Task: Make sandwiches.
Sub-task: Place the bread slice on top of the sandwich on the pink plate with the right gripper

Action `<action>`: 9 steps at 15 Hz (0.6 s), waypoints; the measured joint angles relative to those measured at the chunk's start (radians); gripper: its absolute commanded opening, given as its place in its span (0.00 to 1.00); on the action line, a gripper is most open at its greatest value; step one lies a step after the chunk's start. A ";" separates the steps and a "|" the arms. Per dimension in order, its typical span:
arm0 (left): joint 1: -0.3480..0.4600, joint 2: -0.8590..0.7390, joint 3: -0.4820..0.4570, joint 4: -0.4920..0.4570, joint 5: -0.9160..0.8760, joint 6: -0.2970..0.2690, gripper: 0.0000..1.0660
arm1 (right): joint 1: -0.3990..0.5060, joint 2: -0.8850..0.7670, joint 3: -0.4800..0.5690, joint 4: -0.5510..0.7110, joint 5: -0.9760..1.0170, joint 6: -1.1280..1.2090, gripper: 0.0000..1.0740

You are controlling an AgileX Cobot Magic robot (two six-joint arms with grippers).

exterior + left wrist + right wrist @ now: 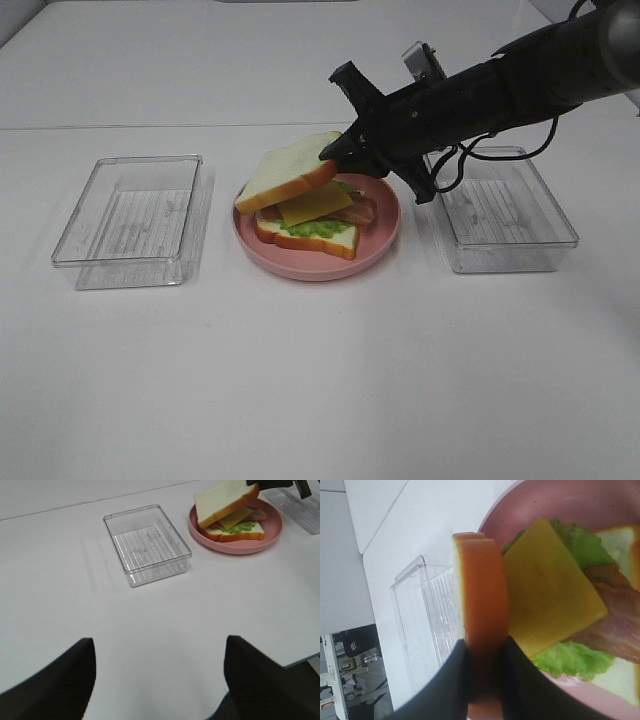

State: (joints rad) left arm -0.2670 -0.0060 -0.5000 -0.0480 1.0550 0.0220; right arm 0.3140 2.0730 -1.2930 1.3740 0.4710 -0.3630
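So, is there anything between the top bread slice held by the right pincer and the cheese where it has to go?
Nothing visible. The right pincer holds the top bread slice tilted over the cheese slice, with only open air between them. Bacon and lettuce lie beneath the cheese, on the pink plate.

1. A smooth white tabletop [300, 380] fills nearly the whole high view, evenly lit, with only soft shadows.
2. A thin straight seam [150, 126] crosses the white surface toward its far side, with another white panel behind it.
3. In the right wrist view, past the table's edge, a grey floor with dark and white equipment [347, 680] shows; it is too blurred to identify.
4. A dark patch lies beyond the table's near corner in the left wrist view.
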 measured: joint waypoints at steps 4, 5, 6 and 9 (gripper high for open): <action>0.000 0.000 0.000 0.000 0.000 0.000 0.65 | 0.000 0.000 0.000 -0.051 -0.002 -0.002 0.05; 0.000 0.000 0.000 0.000 0.000 0.000 0.65 | 0.000 0.000 0.000 -0.051 -0.002 -0.002 0.10; 0.000 0.000 0.000 0.000 0.000 0.000 0.65 | 0.000 0.000 0.000 -0.052 -0.002 -0.002 0.16; 0.000 0.000 0.000 0.000 0.000 0.000 0.65 | 0.000 0.000 0.000 -0.082 -0.002 -0.002 0.51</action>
State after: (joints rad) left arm -0.2670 -0.0060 -0.5000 -0.0480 1.0550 0.0220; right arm 0.3140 2.0730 -1.2930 1.2920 0.4690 -0.3650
